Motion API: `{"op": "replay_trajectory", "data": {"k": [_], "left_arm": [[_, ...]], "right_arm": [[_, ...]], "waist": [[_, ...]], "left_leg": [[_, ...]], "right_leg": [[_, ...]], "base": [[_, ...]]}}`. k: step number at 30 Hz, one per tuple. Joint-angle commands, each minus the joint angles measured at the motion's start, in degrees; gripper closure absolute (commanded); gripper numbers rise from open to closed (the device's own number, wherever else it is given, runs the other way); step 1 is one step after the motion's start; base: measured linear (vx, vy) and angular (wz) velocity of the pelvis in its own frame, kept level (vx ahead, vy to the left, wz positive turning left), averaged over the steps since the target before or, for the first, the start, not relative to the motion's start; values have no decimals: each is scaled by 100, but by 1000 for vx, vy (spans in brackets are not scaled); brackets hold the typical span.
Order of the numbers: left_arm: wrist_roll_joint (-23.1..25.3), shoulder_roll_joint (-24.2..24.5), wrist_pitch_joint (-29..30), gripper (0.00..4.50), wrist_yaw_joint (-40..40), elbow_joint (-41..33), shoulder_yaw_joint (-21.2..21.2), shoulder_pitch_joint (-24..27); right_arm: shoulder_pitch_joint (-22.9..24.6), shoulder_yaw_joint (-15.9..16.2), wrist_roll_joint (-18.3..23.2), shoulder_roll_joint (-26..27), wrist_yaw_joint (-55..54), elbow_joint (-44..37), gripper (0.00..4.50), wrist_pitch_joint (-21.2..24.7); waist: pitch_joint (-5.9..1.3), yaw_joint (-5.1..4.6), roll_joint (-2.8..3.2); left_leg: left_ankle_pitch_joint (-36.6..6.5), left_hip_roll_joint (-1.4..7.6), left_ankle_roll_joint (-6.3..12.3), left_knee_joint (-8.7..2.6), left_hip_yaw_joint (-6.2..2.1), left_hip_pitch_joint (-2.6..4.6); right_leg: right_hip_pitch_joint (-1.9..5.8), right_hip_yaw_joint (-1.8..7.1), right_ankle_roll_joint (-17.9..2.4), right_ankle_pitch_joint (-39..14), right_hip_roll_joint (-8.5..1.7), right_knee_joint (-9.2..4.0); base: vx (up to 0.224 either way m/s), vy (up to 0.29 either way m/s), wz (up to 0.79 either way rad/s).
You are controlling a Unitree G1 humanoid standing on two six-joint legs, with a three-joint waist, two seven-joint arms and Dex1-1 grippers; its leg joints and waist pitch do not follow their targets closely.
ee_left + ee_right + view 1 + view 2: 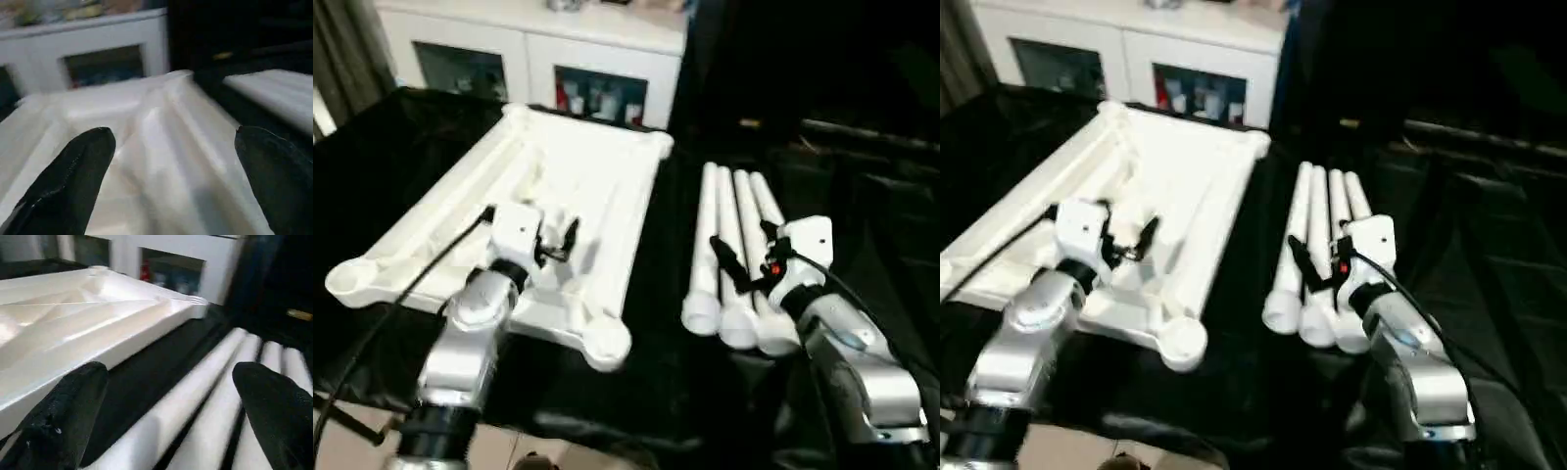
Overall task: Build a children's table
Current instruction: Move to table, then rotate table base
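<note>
The tabletop (578,186) lies ribbed side up on the black desk (656,382), left of centre in the head frame, with the four legs (729,264) lined up side by side (with narrow gaps between them) just right of it, flared ends toward the camera. The left gripper (558,240) hovers over the tabletop's near half, fingers (73,181) spread and grasping nothing. The right gripper (729,259) sits released over the legs, fingers (274,406) wide apart; a white cabinet (538,49) stands at the frame's top.

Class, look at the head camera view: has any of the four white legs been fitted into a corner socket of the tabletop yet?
No. All four legs lie side by side on the black surface, apart from the tabletop, whose near corner socket stands empty.
</note>
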Motion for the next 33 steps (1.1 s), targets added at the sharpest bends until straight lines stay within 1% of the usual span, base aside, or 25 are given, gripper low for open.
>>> {"op": "replay_trajectory", "data": {"k": [1, 2, 3, 4, 5, 6, 7, 8, 9, 10, 12, 13, 14, 16, 17, 18, 20, 22, 24, 25, 28, 30, 31, 32, 33], "left_arm": [[-248, 322, 189, 0, -1007, -152, -311, 72], [-258, 412, 230, 0, -1179, -147, -373, 68], [-223, 618, 112, 0, -1511, -75, -492, 38], [-184, 837, -39, 0, -1858, 19, -598, -4], [-174, 939, -102, 0, -2019, 69, -632, -30], [-171, 1027, -167, 0, -2164, 132, -638, -71], [-159, 1239, -399, 0, -2491, 316, -620, -201], [-141, 1415, -483, 0, -2737, 432, -624, -308], [-187, 1600, -438, 0, -3022, 482, -639, -395], [-260, 1777, -343, 0, -3336, 466, -686, -439], [-338, 2109, -17, 0, -3870, 339, -846, -439], [-333, 2179, 20, 0, -3976, 310, -892, -427], [-326, 2284, 51, 0, -4133, 283, -962, -416], [-440, 2489, 213, 0, -4685, 241, -1155, -397], [-440, 2489, 213, 0, -4685, 241, -1155, -397], [-424, 2482, 176, 29, -4757, 285, -1187, -425], [-336, 2484, 65, 36, -4874, 385, -1276, -490], [-270, 2512, -1, 39, -5021, 432, -1363, -535], [-176, 2564, -63, 74, -5112, 408, -1457, -538], [-132, 2590, -73, 80, -5116, 428, -1498, -564], [-34, 2615, -149, 85, -5148, 533, -1542, -649], [26, 2626, -154, 124, -5193, 653, -1572, -734], [93, 2647, -180, 124, -5227, 745, -1612, -802], [129, 2654, -198, 129, -5242, 779, -1628, -828], [149, 2658, -193, 143, -5260, 798, -1641, -844]], "right_arm": [[-57, 136, 134, -232, 507, -181, 4, -6], [-70, 162, 145, -286, 610, -188, 4, -25], [-124, 205, 191, -418, 854, -176, 4, -28], [-178, 249, 250, -569, 1131, -162, 4, -28], [-199, 271, 281, -647, 1276, -158, 4, -33], [-226, 279, 320, -718, 1400, -146, 4, -25], [-301, 300, 387, -900, 1728, -110, 4, -27], [-349, 321, 436, -1042, 1981, -103, 4, -13], [-381, 367, 452, -1200, 2232, -112, 4, -16], [-392, 412, 478, -1337, 2449, -144, 4, -4], [-387, 475, 536, -1526, 2750, -205, 4, 44], [-388, 491, 524, -1566, 2796, -207, 4, 37], [-395, 518, 506, -1631, 2868, -200, 4, 18], [-483, 613, 379, -1785, 3021, -79, 4, -43], [-483, 613, 379, -1785, 3021, -79, 4, -43], [-505, 628, 390, -1807, 3077, -66, 0, -13], [-514, 722, 381, -1880, 3190, -104, 0, 46], [-479, 857, 323, -1976, 3347, -194, 0, 74], [-417, 991, 262, -2056, 3457, -314, 0, 118], [-396, 1071, 245, -2089, 3503, -398, 0, 146], [-416, 1121, 320, -2082, 3564, -503, 0, 224], [-439, 1168, 386, -2089, 3644, -574, 0, 321], [-456, 1236, 375, -2112, 3711, -606, 0, 354], [-460, 1267, 364, -2129, 3739, -611, 0, 353], [-459, 1280, 358, -2139, 3746, -608, 0, 354]], "waist": [[-231, 37, 34], [-231, 21, 52], [-247, -12, 54], [-250, -13, 83], [-242, -52, 93], [-245, -77, 122], [-256, -77, 122], [-264, -65, 140], [-273, -72, 121], [-286, -54, 130], [-276, -42, 123], [-277, -49, 109], [-292, -42, 112], [-307, -30, 82], [-299, -29, 92], [-300, -31, 88], [-288, -27, 88], [-267, -23, 77], [-257, -23, 71], [-255, -19, 73], [-256, -22, 73], [-254, -18, 65], [-253, -8, 70], [-250, -8, 65], [-257, -9, 81]], "left_leg": [[-1420, -45, -220, -280, 64, 44], [-1537, -21, -243, -323, 42, 62], [-1672, 4, -230, -363, 27, 86], [-1758, 25, -210, -384, 13, 122], [-1904, 24, -163, -413, 6, 114], [-1981, 44, -186, -448, 7, 135], [-1983, 41, -180, -445, 8, 148], [-2064, 46, -169, -436, 15, 181], [-2007, 31, -149, -437, 19, 155], [-1887, 37, -121, -423, 40, 185], [-1751, 34, -92, -415, 73, 174], [-1717, 34, -96, -414, 77, 167], [-1575, 36, -89, -406, 86, 160], [-1283, 29, -55, -379, 116, 156], [-1273, 24, -47, -381, 120, 153], [-1276, 27, -42, -372, 132, 161], [-1369, 30, -40, -373, 140, 169], [-1557, 35, -63, -388, 135, 180], [-1667, 41, -66, -396, 138, 187], [-1708, 47, -70, -400, 132, 192], [-1730, 47, -80, -404, 132, 192], [-1789, 47, -85, -405, 133, 208], [-1830, 44, -81, -399, 134, 225], [-1846, 46, -82, -405, 133, 221], [-1824, 49, -107, -405, 125, 215]], "right_leg": [[191, 281, 317, -2688, -414, -947], [195, 269, 206, -2538, -381, -920], [198, 257, -8, -2082, -333, -878], [186, 252, -113, -1926, -320, -860], [217, 242, -257, -1780, -312, -862], [224, 243, -397, -1560, -307, -847], [230, 242, -457, -1452, -316, -856], [211, 257, -544, -1305, -314, -852], [252, 260, -596, -1144, -316, -825], [238, 272, -672, -914, -313, -806], [241, 285, -794, -669, -328, -785], [252, 289, -816, -643, -333, -772], [266, 294, -843, -512, -337, -756], [276, 309, -908, -232, -339, -722], [274, 311, -920, -235, -334, -723], [272, 320, -930, -227, -336, -726], [263, 327, -929, -398, -346, -746], [259, 331, -856, -798, -350, -790], [248, 344, -790, -1002, -354, -810], [244, 347, -757, -1099, -356, -811], [236, 352, -733, -1181, -357, -814], [228, 358, -719, -1293, -359, -827], [211, 360, -722, -1331, -354, -829], [214, 361, -716, -1353, -354, -834], [221, 364, -734, -1279, -358, -820]], "base": [[0, 0, 0], [0, 0, 0], [0, 0, 0], [-18, 65, -5], [-9, 73, -7], [-9, 73, -7], [2, 64, -4], [0, 0, 0], [0, 0, 0], [0, 0, 0], [0, 0, 0], [0, 0, 0], [0, 0, 0], [0, 0, 0], [0, 0, 0], [0, 0, 0], [0, 0, 0], [0, 0, 0], [0, 0, 0], [0, 0, 0], [0, 0, 0], [0, 0, 0], [0, 0, 0], [0, 0, 0], [0, 0, 0]]}}
